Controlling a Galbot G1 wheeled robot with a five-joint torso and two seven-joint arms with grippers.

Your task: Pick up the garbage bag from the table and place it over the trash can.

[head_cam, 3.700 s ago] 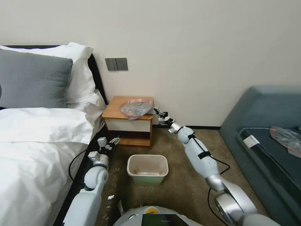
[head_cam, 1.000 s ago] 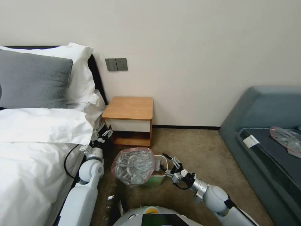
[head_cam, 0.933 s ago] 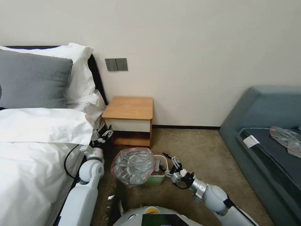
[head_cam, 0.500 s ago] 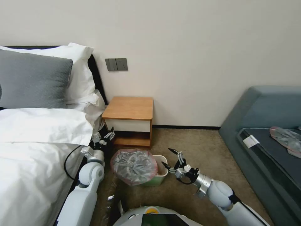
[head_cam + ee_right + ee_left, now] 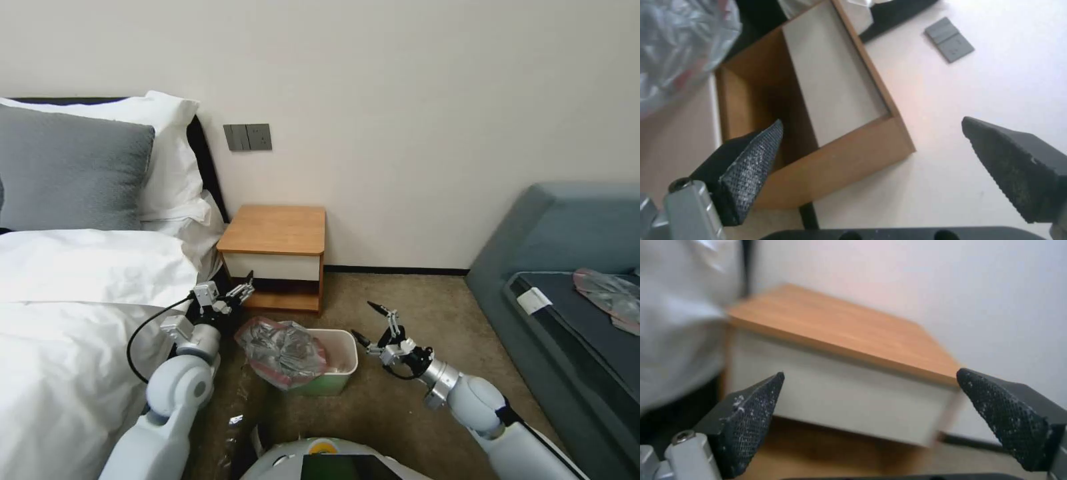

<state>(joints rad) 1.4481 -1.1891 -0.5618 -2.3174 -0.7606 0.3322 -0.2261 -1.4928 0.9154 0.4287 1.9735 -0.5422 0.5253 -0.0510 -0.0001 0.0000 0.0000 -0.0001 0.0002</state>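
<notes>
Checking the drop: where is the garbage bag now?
In the head view, the garbage bag lies crumpled over the trash can's left rim, before the nightstand.

Head view: high, angled down; both wrist views: low, close, share table (image 5: 277, 230).

Garbage bag (image 5: 280, 350) blocks trash can (image 5: 343, 347) left half.

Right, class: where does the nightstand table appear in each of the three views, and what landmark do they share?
Head view: the table stands against the wall, beside the bed, behind the trash can.
Left wrist view: the table lies beyond the open left hand, drawer front facing.
Right wrist view: the table appears sideways beyond the open right hand.
Shared landmark: the wall.
</notes>
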